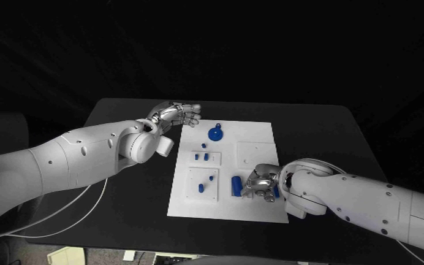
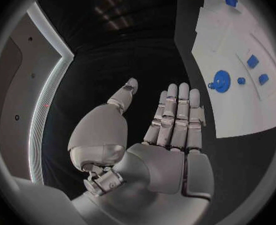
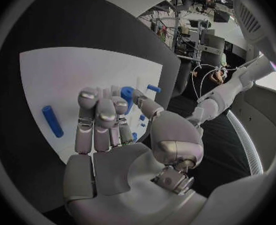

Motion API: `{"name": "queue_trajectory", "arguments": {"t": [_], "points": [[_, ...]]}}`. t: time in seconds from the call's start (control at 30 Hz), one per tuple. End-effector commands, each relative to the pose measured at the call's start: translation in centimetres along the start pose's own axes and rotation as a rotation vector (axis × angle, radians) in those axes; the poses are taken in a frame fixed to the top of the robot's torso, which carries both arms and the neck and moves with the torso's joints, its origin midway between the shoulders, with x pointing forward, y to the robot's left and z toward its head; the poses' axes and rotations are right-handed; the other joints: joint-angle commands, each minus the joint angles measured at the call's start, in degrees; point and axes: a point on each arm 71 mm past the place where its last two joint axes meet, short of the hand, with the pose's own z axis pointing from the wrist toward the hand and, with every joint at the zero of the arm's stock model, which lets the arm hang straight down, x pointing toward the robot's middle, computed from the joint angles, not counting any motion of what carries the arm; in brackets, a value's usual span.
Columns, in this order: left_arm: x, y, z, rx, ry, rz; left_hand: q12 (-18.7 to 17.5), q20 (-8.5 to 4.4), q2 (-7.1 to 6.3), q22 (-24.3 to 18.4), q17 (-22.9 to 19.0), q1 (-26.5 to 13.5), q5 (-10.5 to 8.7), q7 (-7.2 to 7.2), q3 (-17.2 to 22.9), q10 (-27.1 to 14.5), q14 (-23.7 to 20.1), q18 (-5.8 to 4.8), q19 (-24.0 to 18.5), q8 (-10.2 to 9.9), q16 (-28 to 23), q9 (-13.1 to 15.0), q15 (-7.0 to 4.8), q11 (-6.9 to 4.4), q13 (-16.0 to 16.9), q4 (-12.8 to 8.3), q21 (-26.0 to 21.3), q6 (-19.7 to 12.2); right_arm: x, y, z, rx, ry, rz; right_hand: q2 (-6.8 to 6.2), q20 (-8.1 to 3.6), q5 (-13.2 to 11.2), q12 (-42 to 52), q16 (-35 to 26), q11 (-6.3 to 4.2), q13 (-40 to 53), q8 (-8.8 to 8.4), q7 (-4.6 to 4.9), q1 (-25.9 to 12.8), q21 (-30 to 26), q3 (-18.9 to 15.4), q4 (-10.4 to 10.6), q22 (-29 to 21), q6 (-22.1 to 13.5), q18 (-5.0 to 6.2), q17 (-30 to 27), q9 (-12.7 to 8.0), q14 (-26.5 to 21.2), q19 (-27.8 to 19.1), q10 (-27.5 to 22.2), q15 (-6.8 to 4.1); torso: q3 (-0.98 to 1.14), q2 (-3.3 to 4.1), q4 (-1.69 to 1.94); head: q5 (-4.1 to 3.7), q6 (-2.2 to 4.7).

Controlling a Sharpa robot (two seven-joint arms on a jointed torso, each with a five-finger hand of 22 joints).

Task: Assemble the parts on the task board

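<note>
Two hands on my feed: across the counter [image 1: 132,108], the task board [image 1: 256,148] sits central, my left hand [image 1: 177,115] spread empty at its eleven o'clock, my right hand [image 1: 263,185] hovering, apparently empty, beside the blue cylinder [image 1: 237,185] at five o'clock, so next I'd grasp it.

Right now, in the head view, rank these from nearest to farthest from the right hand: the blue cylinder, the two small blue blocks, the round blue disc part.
From the right hand:
1. Blue cylinder, lying on the task board just beside the hand.
2. Two small blue blocks, mid-board, toward the left edge.
3. Round blue disc part, at the board's far end, near the left hand.
</note>
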Motion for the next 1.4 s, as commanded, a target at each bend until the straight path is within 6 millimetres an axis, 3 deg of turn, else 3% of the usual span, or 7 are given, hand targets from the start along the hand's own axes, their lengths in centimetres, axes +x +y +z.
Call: {"name": "queue_trajectory", "arguments": {"t": [0.03,0.43,0.77,0.97,1.07,1.17,1.4], "points": [[0.2,-0.1,0.0,0.005,0.013,-0.009,-0.2,0.16,0.37,0.1,0.1,0.2,-0.09,-0.02,-0.1,0.0,0.5,0.46,0.3,0.3,-0.3,-0.1,0.08,0.18,-0.1,0.0,-0.4,-0.3,0.2,0.7,0.0,-0.038,0.0,-0.016,0.26,-0.15,-0.1,-0.3,-0.3,-0.49,0.1,0.29,-0.16,1.3,0.4,0.8,0.0,0.9,7.6,2.53,0.1,0.0,0.1,0.4,0.0,-0.42,-0.01,0.03,-0.01,0.07,-0.08],[0.2,-0.1,0.0,0.004,0.013,-0.009,-0.2,0.15,0.4,0.1,0.1,0.3,-0.1,-0.01,-0.1,0.0,0.5,0.46,0.3,0.3,-0.4,-0.1,0.08,0.17,-0.1,0.0,-0.4,-0.3,0.8,1.8,0.3,-0.06,0.03,-0.049,0.99,-0.12,0.0,-0.2,-0.4,-0.48,0.3,0.45,-0.17,4.3,0.4,3.7,-0.1,0.9,7.8,2.53,0.1,0.1,0.2,0.3,0.2,-0.39,-0.03,-0.01,0.01,0.03,-0.26],[0.1,-0.1,0.0,0.002,0.011,-0.009,-0.2,0.16,0.41,0.1,0.2,0.4,-0.1,-0.01,-0.1,0.0,0.5,0.45,0.3,0.3,-0.4,-0.1,0.08,0.18,-0.1,0.0,-0.4,-0.3,0.3,1.1,0.3,-0.029,-0.008,-0.081,0.78,0.02,0.0,-0.2,-0.4,-0.47,0.4,0.5,-0.16,4.5,0.5,3.9,0.0,1.0,7.9,2.53,0.1,0.1,0.2,0.3,0.3,-0.37,-0.05,0.0,0.0,0.09,-0.27],[0.1,-0.1,0.0,0.002,0.012,-0.009,-0.2,0.16,0.41,0.1,0.2,0.4,-0.1,-0.01,0.0,0.0,0.5,0.45,0.3,0.3,-0.4,-0.1,0.08,0.18,-0.1,0.0,-0.4,-0.3,0.5,1.5,0.1,-0.04,-0.005,-0.084,-2.62,0.44,0.8,-0.3,-0.3,-0.4,0.4,0.45,-0.12,1.7,0.7,1.2,0.2,0.9,8.1,2.53,0.1,0.0,0.4,0.5,0.5,-0.3,0.0,0.03,-0.01,0.13,-0.28],[0.1,-0.1,0.0,0.002,0.012,-0.009,-0.2,0.16,0.42,0.1,0.2,0.4,-0.1,-0.01,0.0,0.0,0.5,0.45,0.3,0.3,-0.4,-0.1,0.08,0.18,-0.1,0.0,-0.4,-0.3,0.5,1.6,0.1,-0.044,-0.018,-0.096,-5.34,0.48,0.2,-0.3,-0.3,-0.45,0.5,0.44,-0.15,-0.5,0.8,-1.8,0.2,0.9,8.1,2.53,0.1,-0.1,0.4,0.6,0.5,-0.34,0.03,0.03,-0.01,0.14,-0.3],[0.1,-0.1,0.0,0.002,0.012,-0.009,-0.2,0.16,0.42,0.1,0.2,0.4,-0.1,-0.01,0.0,0.0,0.5,0.45,0.3,0.3,-0.4,-0.1,0.08,0.18,-0.1,0.0,-0.4,-0.3,0.3,1.8,0.2,-0.043,-0.045,-0.132,-6.89,0.31,-0.1,-0.4,-0.2,-0.55,0.6,0.46,-0.25,-1.7,0.8,-4.1,0.2,0.9,8.1,2.53,0.2,-0.1,0.4,0.6,0.6,-0.45,0.02,0.02,-0.02,0.13,-0.3],[0.1,-0.1,0.0,0.002,0.013,-0.009,-0.2,0.16,0.45,0.1,0.2,0.4,-0.1,-0.02,0.0,0.0,0.5,0.45,0.4,0.3,-0.4,-0.1,0.08,0.17,-0.1,0.0,-0.5,-0.2,0.0,1.7,0.3,-0.026,-0.092,-0.189,-6.3,-0.17,-0.1,-0.4,-0.2,-0.78,0.7,0.63,-0.47,-1.8,0.7,-6.6,0.0,0.8,8.3,2.53,0.3,0.1,0.3,0.5,0.7,-0.68,-0.03,-0.01,0.0,0.04,-0.39]]}}
